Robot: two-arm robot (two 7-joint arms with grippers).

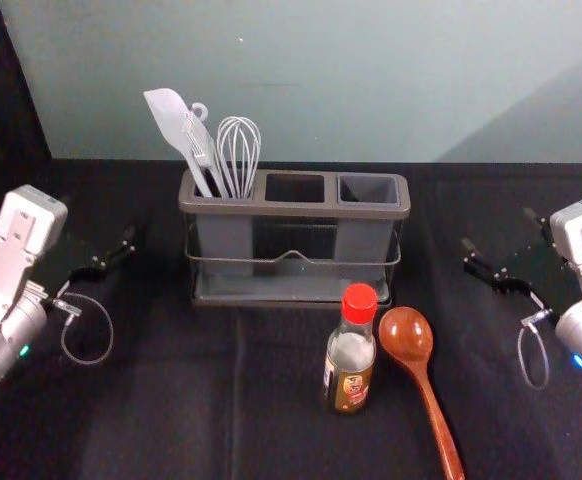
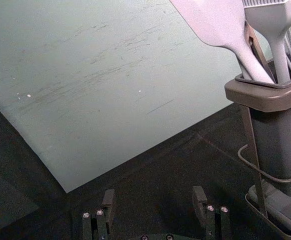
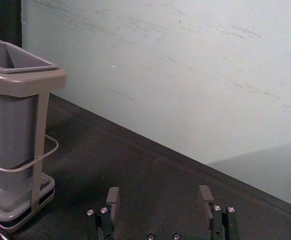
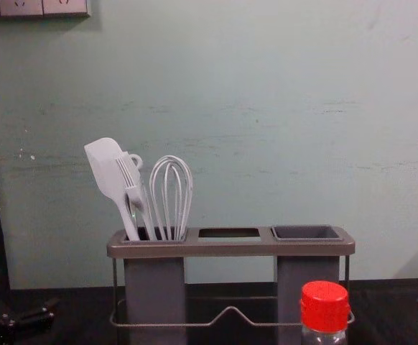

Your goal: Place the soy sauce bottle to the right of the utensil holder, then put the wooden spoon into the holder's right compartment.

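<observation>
- The right tool (image 3: 159,192) is open, its two fingers well apart over the surface (image 1: 171,420) to the right of the holder; a wide approach like this could clip the spoon on its way to the bottle.
- The left tool (image 2: 154,192) is idle, also open, beyond the holder's left side.
- The wooden spoon (image 1: 406,335) lies just beside the soy sauce bottle (image 1: 351,352), on its right, bowl toward the holder. A finger coming down between them has little room and could knock the bowl aside or tip the bottle.
- The bottle stands upright in front of the holder's right part, so it has yet to go to the right side. A grip high on the red cap (image 1: 359,303) might slip or let the glass swing; dragging it sideways would likely push the spoon.
- The utensil holder (image 1: 293,210) has a wire rail (image 4: 230,310) along its front that a lifted bottle could catch.
- The right compartment (image 1: 368,188) has a narrow mouth: a spoon gripped askew may hit the rim, or stray into the middle opening (image 1: 295,187) beside it.
</observation>
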